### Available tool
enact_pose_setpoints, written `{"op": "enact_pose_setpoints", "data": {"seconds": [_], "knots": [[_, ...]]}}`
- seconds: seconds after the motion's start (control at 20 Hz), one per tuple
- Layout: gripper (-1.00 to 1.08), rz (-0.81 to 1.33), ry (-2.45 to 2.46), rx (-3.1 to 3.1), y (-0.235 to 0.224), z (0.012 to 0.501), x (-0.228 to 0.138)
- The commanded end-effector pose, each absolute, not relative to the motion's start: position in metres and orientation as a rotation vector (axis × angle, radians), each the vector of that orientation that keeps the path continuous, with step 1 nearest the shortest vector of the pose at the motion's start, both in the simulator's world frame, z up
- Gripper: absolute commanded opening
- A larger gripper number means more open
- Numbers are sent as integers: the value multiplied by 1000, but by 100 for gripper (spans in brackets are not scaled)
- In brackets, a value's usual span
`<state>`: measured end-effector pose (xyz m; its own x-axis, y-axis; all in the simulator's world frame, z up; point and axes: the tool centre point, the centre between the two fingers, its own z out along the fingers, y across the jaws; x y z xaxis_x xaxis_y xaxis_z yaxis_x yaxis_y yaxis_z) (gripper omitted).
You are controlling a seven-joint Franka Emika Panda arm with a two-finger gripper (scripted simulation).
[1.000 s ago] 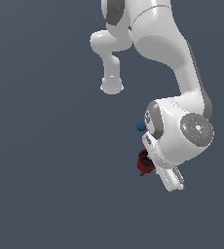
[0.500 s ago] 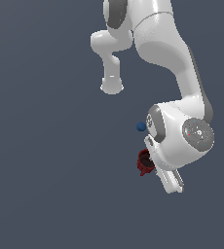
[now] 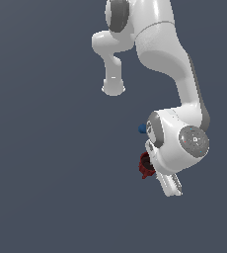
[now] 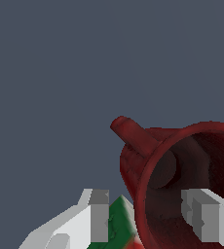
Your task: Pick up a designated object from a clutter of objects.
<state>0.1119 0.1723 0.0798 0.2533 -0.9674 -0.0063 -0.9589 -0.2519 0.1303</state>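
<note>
Since a second ago my arm's wrist has eased slightly lower and towards the exterior view's left, and the white two-fingered gripper (image 4: 150, 221) now hangs with its fingers apart, one inside the dark red ceramic-looking mug (image 4: 182, 185) and one outside its wall, beside the red-and-green cube (image 4: 118, 221). I judge the mug rigid, light and smooth, so pinching the rim wall should hold better than the stubby handle (image 4: 133, 133). From outside, the wrist hides part of the mug (image 3: 145, 165), most of the small blue ball (image 3: 141, 129) shows, and I see no whitish ball.
</note>
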Motion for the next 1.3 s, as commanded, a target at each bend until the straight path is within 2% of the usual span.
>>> {"op": "enact_pose_setpoints", "data": {"seconds": [0.0,0.05,0.1,0.8,1.25], "knots": [[28,-128,-1858,2406,172,74,111],[28,-128,-1858,2406,172,74,111],[-100,-128,-1858,2406,172,74,111],[-100,-128,-1858,2406,171,77,110],[-100,-128,-1858,2406,160,108,96]]}}
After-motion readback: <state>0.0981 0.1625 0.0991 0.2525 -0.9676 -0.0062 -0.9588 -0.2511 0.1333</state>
